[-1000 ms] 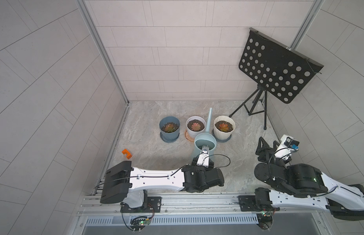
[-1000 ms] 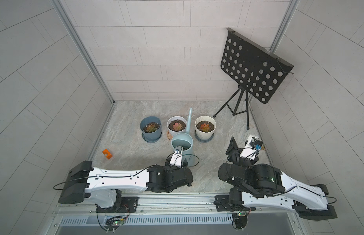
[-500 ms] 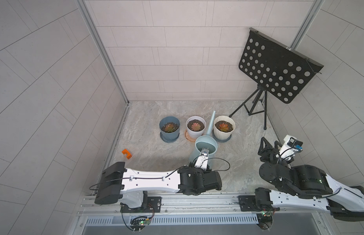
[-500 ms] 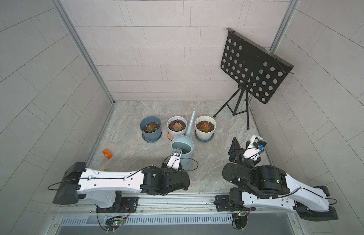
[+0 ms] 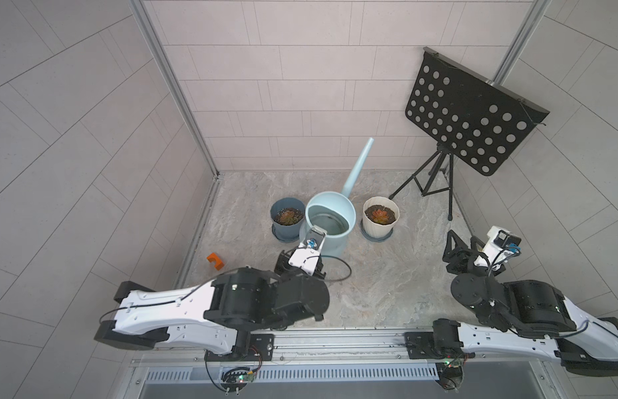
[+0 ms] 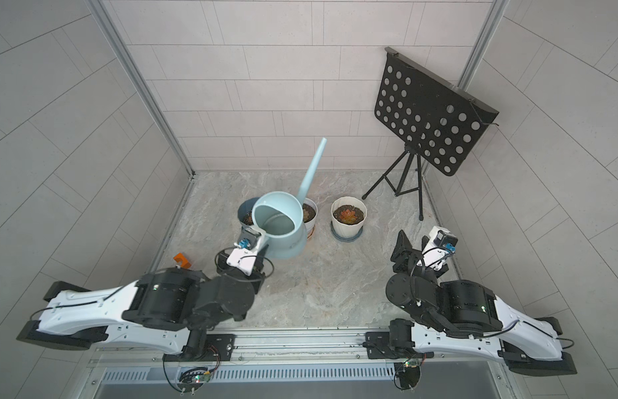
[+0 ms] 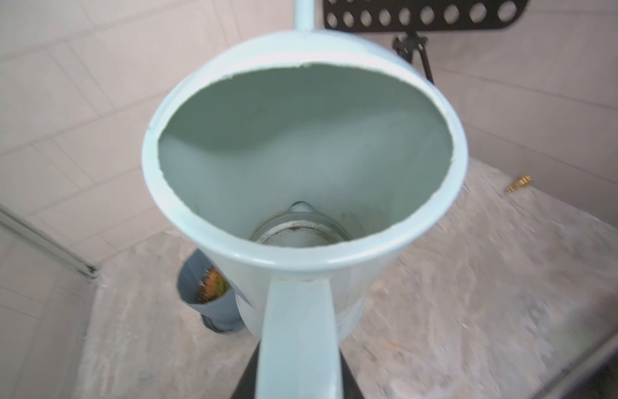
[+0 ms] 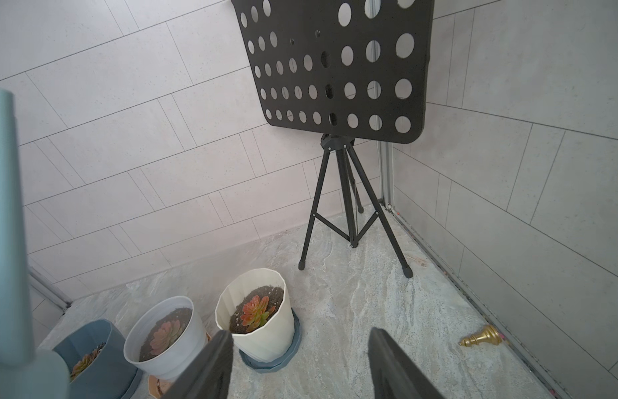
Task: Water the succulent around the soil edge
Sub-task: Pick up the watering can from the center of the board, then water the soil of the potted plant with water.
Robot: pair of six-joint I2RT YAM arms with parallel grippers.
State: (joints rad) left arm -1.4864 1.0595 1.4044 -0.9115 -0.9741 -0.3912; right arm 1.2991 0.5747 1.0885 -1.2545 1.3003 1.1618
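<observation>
Past the small orange block [image 5: 215, 260] at far left, the left gripper [image 5: 302, 266] is clenched on the handle of the pale blue watering can [image 5: 331, 221]. The can's body sits just ahead of the fingers, raised over the blue-grey pot [image 5: 283, 234] and the white pot [image 6: 311, 226], with its spout [image 5: 359, 165] slanting up toward the back wall. Right of the can and apart from it, a red succulent [image 5: 380, 216] stands in the cream pot [image 5: 380, 230]; further right, in front of the black music stand [image 5: 470, 114], the right gripper [image 5: 462, 243] hangs with jaws apart, gripping nothing.
</observation>
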